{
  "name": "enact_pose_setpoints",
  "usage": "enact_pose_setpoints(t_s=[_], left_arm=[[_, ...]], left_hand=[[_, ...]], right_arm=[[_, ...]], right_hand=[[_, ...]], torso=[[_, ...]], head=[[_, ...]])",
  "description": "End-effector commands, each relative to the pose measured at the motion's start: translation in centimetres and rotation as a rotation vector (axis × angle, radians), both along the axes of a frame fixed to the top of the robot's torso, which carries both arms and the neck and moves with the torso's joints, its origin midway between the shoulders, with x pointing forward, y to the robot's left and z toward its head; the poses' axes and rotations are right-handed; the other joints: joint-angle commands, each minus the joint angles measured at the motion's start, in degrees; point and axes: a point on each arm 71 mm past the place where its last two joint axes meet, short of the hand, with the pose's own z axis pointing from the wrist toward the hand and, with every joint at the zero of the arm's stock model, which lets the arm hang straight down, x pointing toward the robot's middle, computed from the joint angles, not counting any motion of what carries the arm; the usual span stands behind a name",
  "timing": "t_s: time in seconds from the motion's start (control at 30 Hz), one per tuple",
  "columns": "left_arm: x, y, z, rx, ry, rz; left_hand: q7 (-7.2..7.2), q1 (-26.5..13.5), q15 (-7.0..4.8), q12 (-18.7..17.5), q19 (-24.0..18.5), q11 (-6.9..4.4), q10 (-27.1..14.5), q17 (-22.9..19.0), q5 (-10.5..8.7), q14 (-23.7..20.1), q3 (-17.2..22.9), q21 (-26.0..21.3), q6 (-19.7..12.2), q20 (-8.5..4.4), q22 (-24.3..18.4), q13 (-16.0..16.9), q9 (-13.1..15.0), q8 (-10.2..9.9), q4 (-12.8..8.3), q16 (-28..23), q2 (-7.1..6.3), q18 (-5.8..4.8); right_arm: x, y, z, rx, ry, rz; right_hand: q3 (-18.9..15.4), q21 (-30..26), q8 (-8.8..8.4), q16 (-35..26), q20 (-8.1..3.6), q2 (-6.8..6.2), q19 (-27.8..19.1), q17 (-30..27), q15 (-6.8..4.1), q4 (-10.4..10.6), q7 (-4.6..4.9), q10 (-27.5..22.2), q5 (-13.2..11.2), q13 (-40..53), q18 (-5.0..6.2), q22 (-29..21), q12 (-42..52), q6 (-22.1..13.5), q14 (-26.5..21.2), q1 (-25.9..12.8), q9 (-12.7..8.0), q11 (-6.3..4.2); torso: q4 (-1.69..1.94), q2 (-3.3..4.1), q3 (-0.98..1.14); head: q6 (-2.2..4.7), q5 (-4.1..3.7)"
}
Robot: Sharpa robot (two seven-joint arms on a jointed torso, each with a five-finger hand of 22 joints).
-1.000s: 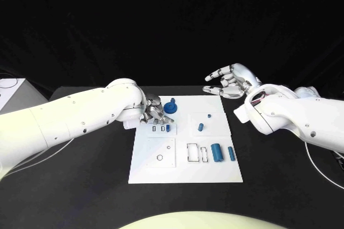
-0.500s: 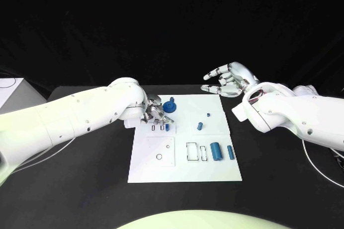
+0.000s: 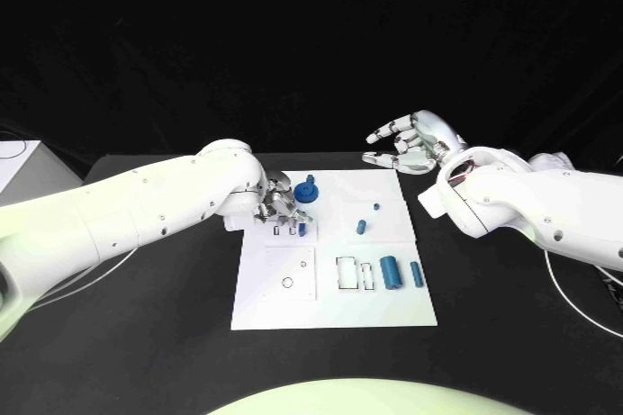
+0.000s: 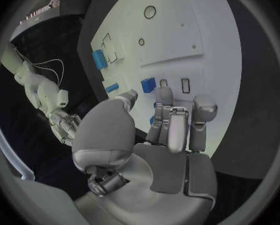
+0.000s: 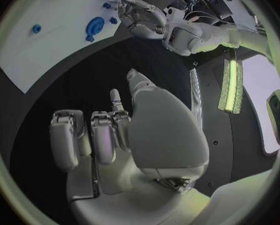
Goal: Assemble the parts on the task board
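Note:
The white task board (image 3: 331,302) lies in the middle of the table. My left hand (image 3: 276,207) hovers over its far left corner with fingers bent down towards the board and nothing between them and the thumb (image 4: 129,96). Beside the fingertips, a small blue piece (image 3: 302,228) (image 4: 148,84) stands next to two small slots (image 4: 185,85). A blue round knob (image 3: 306,192) stands just right of that hand. My right hand (image 3: 413,143) hangs beyond the board's far right corner, fingers (image 5: 90,140) apart, holding nothing.
Other blue parts lie on the board: a small one (image 3: 361,226), a tiny one (image 3: 376,206), and two cylinders (image 3: 390,275) (image 3: 417,273) beside rectangular slots (image 3: 348,274). A round hole (image 3: 288,283) is in the near left panel. A white box (image 3: 20,167) stands at the table's left.

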Motion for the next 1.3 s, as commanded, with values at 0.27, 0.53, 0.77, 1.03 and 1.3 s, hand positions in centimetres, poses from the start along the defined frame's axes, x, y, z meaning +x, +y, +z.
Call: enact_pose_setpoints(t_s=[0.27,0.53,0.77,1.03,1.3], left_arm=[[-0.14,-0.32,-0.49,-0.001,0.037,-0.012],[-0.2,-0.54,-0.71,-0.005,0.044,-0.012],[-0.23,-0.62,-0.77,-0.008,0.048,-0.012],[-0.19,-0.59,-0.79,-0.013,0.05,-0.007],[-0.21,-0.68,-0.79,-0.029,0.056,0.0]], left_hand=[[-0.04,1.0,0.1,0.5,0.4,-0.11,-0.3,1.1,0.07,0.6,0.5,0.3,-0.3,-0.18,0.3,0.2,0.3,0.4,-0.1,0.5,0.49,-0.39],[-0.08,1.6,0.09,0.8,0.5,-0.14,-0.1,1.4,0.07,0.8,0.8,0.4,-0.3,-0.17,0.4,0.5,0.5,0.5,-0.1,0.6,0.64,-0.41],[-0.19,2.5,0.03,1.3,0.6,-0.23,0.2,1.9,0.07,1.0,1.4,0.6,-0.1,-0.17,0.6,1.0,0.9,0.6,-0.1,0.8,1.01,-0.44],[-0.43,4.9,-0.17,1.8,0.5,-0.49,0.4,2.3,-0.11,1.2,3.4,0.8,-0.1,-0.29,0.7,1.3,1.6,0.7,-0.1,1.0,2.03,-0.42],[-0.98,11.5,-0.64,2.1,0.4,-1.01,0.6,2.9,-0.12,1.4,12.3,1.1,-0.3,-0.75,1.1,1.3,4.1,1.3,-0.9,1.2,1.7,-0.47]], right_arm=[[0.0,0.24,-0.01,-0.004,0.003,0.015],[0.03,0.38,-0.02,-0.005,0.004,0.018],[0.04,0.45,-0.03,-0.005,0.005,0.02],[0.03,0.47,-0.05,-0.007,0.008,0.021],[0.06,0.5,-0.08,-0.01,0.01,0.023]], right_hand=[[0.0,-0.5,0.41,-0.4,0.25,-0.23,3.4,12.5,0.35,0.3,-0.07,1.7,0.3,11.3,0.98,12.0,-0.4,-0.5,5.2,-0.5,0.1,0.39],[0.0,-0.7,0.46,-0.5,0.25,-0.17,3.3,12.3,0.34,0.3,-0.08,1.6,0.3,11.3,1.03,11.9,-0.5,-0.5,5.1,-0.6,0.1,0.39],[0.0,-0.7,0.46,-0.5,0.25,-0.17,3.3,12.3,0.34,0.3,-0.08,1.6,0.3,11.3,1.03,11.9,-0.5,-0.5,5.1,-0.6,0.1,0.39],[0.0,-0.8,0.53,-0.6,0.24,-0.1,3.3,12.2,0.33,0.3,-0.09,1.6,0.4,11.3,1.05,11.8,-0.5,-0.6,5.1,-0.6,0.1,0.37],[0.0,-0.9,0.55,-0.6,0.24,-0.07,3.2,12.2,0.33,0.3,-0.09,1.6,0.4,11.2,1.07,11.8,-0.5,-0.6,5.0,-0.7,0.1,0.37]], torso=[[0.01,-0.02,0.06],[0.04,-0.01,0.08],[0.04,-0.03,0.12],[0.02,0.0,0.11],[0.04,-0.04,0.1]], head=[[-0.17,0.13],[-0.18,-0.02],[-0.22,-0.16],[-0.25,-0.2],[-0.32,-0.2]])
